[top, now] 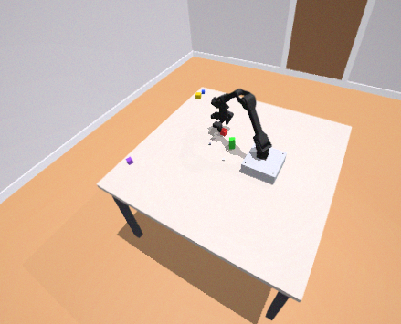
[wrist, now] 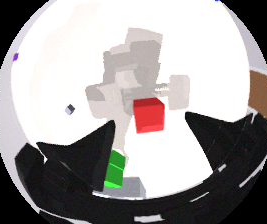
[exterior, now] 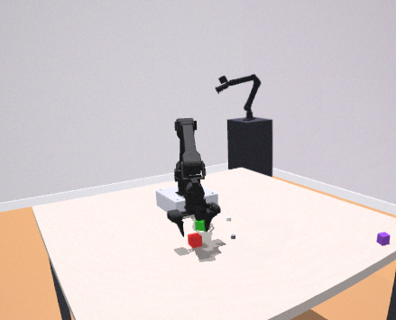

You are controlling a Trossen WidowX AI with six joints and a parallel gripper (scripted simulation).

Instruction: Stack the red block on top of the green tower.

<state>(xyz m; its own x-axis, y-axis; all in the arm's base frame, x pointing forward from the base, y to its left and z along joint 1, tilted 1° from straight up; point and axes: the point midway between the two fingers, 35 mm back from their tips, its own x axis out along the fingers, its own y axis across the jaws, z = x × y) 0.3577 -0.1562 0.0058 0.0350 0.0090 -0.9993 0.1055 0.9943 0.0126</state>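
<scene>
Red block [wrist: 148, 115] rests on the table [top: 203, 214] beside the green tower [top: 232, 142], beneath the wide-open, empty gripper [exterior: 194, 221]: approach step; next, descend and clamp.

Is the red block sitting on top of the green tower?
No, the red block lies on the white table in front of the green tower, under the open tool.
</scene>
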